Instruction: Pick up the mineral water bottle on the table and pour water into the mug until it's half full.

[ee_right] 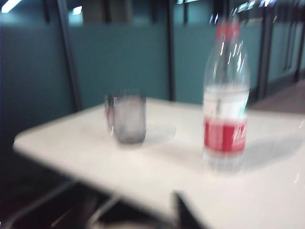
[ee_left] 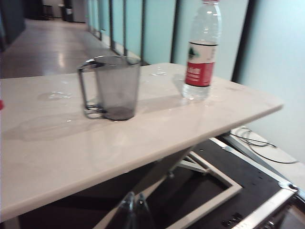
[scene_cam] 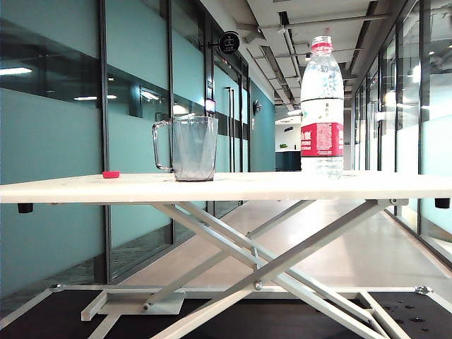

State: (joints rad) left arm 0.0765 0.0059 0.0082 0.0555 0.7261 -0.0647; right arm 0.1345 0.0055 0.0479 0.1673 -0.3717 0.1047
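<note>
Long white table, flat and thin, on crossed white legs. Lots of bare top around each thing, and open air above all of it. Black floor mat below, and a long hallway behind.

Left gripper: only a faint dark tip in the left wrist view, out past the table's near edge and higher than the top. Pressed together. Nothing held that can be seen. Table edge between this gripper and the things, with wide bare top just past it.

Small red cap lying flat near the left end of the table, well apart from the rest.

Mug next, standing upright with its handle toward the cap. Looks empty and see-through to the bottom. Ahead of the left gripper and well apart from it.

Mineral water bottle to the right, upright, taller than the mug, with no cap on its neck. Well apart from the mug, with bare table between. Clear inside; water level hard to tell.

Right gripper: only a dark blurry tip in the right wrist view, by the near edge of the table. Cannot tell if spread or pressed together. Bottle ahead of it, not touching. Mug farther off and to the side.
</note>
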